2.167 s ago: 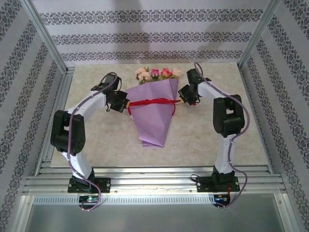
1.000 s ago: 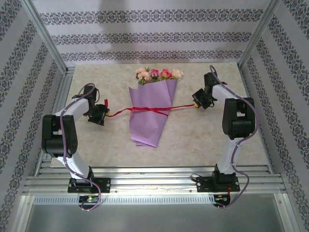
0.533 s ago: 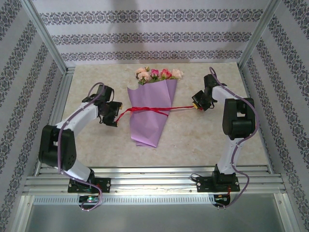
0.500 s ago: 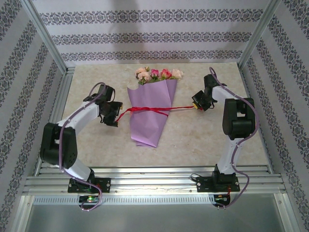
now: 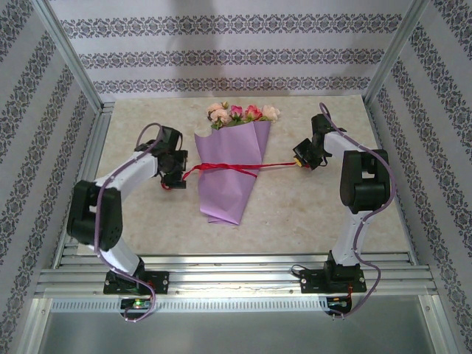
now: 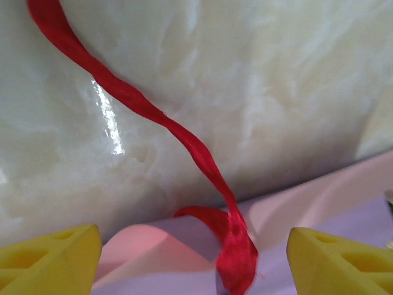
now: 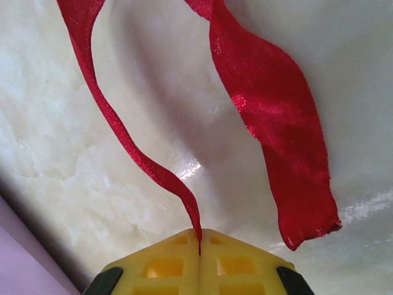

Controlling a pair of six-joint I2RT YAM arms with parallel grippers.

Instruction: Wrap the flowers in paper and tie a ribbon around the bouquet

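At the frame's centre I see the bouquet (image 5: 230, 177) lying on the counter (image 5: 302, 217), the ribbon (image 5: 221, 167) crossing its middle. Right of it, my right hand (image 5: 297, 161) pinches one ribbon end between clenched pads. My left hand (image 5: 175, 179), at the left, is released, fingers apart.

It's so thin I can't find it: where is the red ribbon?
In the top view the ribbon crosses the middle of the bouquet. Its right part is pinched in the right gripper; its left part lies loose by the open left gripper.
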